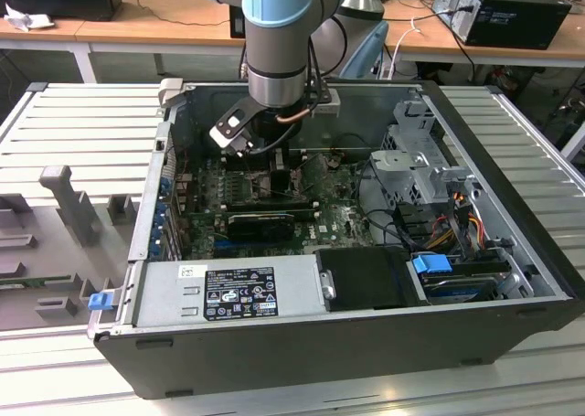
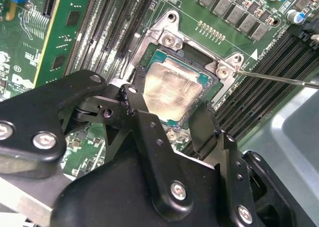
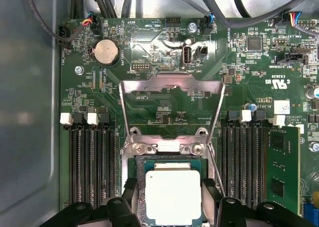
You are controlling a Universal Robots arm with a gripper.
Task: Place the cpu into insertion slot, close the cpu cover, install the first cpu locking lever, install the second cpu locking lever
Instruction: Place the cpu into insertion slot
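- Arm is down inside the open PC case [image 1: 366, 352], which sits on the ribbed grey tabletop [image 1: 91, 123]; in the exterior view I see the gripper [image 1: 274, 165] low over the motherboard [image 1: 338, 219].
- In both wrist views the cpu [image 3: 172, 197] [image 2: 172, 87] lies flat in the insertion slot [image 2: 168, 35], silver face up, green edge showing round it.
- Gripper [image 3: 169, 187] [image 2: 167, 103] straddles the cpu, one side each (very close in). It's open, not clenched on the chip.
- Cpu cover [image 3: 172, 82] stands swung up on its hinge, not closed; board visible thru its opening.
- Thin locking lever [image 2: 279, 80] sticks out from the slot's corner, unlatched.
- Black memory slots [image 3: 89, 167] flank the socket on both sides.
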